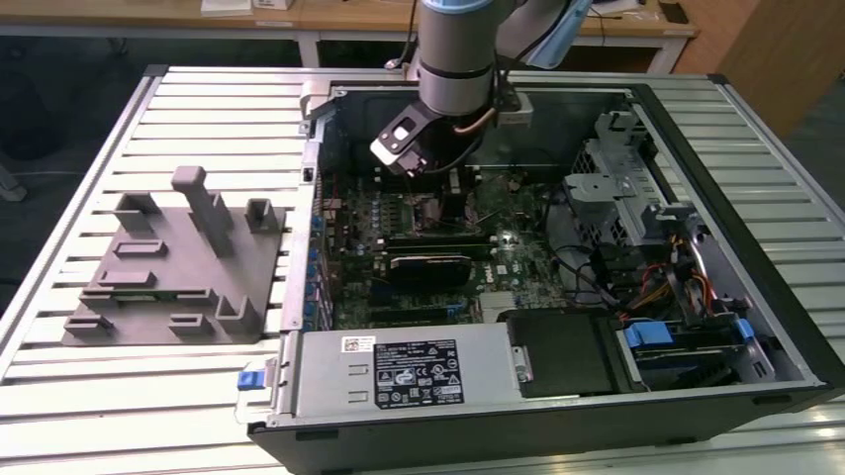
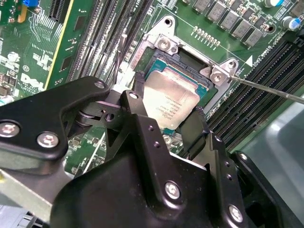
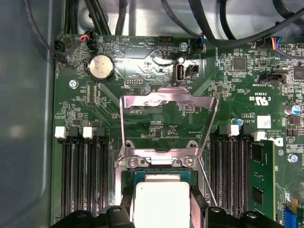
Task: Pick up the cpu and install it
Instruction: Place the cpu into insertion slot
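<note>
Open computer case (image 1: pixel 739 297); inside, the motherboard (image 3: pixel 156 71) shows the socket (image 2: pixel 164 45) with its load plate (image 3: pixel 166 102) hinged up. The gripper (image 2: pixel 168 108) clamps the cpu (image 2: pixel 171 95) by two opposite edges, just over the socket. Judgement: keep the chip level and square to the frame, descend straight, no sideways drag across the contacts.

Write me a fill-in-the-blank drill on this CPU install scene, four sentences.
1. The gripper flanks the cpu with its two black ___.
2. The hinged metal load plate is flipped ___, not shut.
3. The silver coin battery has a ___ shape.
4. The grey fixture lies at the exterior view's ___ of the computer case.

Missing words: fingers; open; round; left.
</note>
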`<state>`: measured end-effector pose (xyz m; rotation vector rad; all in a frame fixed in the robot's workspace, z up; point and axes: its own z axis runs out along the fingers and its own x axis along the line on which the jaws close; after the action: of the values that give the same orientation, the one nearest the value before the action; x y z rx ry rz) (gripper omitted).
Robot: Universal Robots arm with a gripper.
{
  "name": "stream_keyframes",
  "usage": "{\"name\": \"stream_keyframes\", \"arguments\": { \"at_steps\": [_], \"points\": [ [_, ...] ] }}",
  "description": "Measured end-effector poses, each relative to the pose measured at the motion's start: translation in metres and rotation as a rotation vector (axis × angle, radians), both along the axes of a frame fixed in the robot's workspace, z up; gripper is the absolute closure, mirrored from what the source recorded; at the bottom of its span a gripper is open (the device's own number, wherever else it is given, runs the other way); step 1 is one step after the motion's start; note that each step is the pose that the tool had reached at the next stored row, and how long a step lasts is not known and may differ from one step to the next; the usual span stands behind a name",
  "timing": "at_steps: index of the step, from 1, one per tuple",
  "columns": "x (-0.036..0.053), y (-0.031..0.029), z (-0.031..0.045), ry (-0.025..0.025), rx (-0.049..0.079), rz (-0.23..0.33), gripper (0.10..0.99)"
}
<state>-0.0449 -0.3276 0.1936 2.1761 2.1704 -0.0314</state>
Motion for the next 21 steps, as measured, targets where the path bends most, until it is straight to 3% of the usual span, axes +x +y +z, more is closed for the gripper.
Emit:
{"name": "stream_keyframes", "arguments": {
  "at_steps": [21],
  "points": [
    [-0.0023, 0.0, -0.0044, -0.0017, 0.006, 0.012, 0.545]
  ]
}}
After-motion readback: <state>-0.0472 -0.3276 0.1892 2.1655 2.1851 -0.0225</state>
